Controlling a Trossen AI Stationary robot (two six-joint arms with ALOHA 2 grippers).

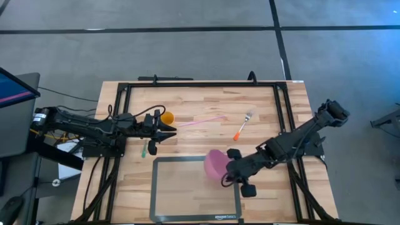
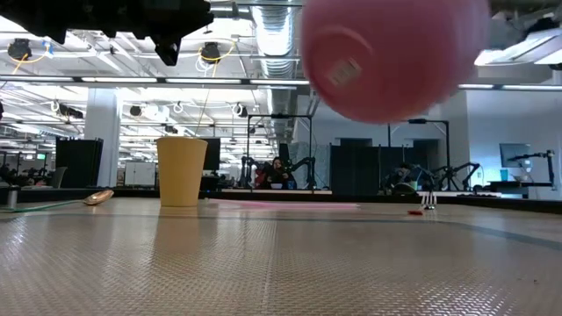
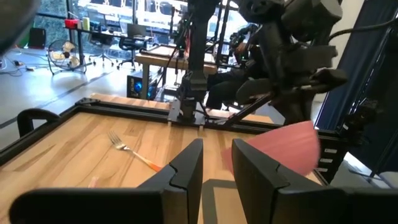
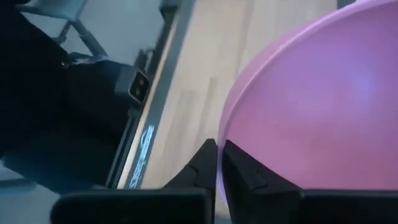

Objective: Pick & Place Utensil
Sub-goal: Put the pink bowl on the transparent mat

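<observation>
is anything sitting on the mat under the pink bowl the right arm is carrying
Nothing visible. The right gripper, shut on the pink bowl's rim, holds it in the air over the right edge of the grey mat. The mat looks bare there, and the fork and yellow cup lie off it.

Bowl (image 1: pixel 215 165): you see it above the mat's (image 1: pixel 187 194) right edge.
Fork (image 1: pixel 244 124): right of your cup (image 1: pixel 167 117).
Spoon (image 1: pixel 151 149): on the counter (image 1: pixel 206 100), left of the mat.

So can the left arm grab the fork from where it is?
Probably yes. The left pincer is empty, and only a pink straw lies between it and the orange-handled fork. The pink bowl, held by the right pincer, sits off to the side.
</observation>
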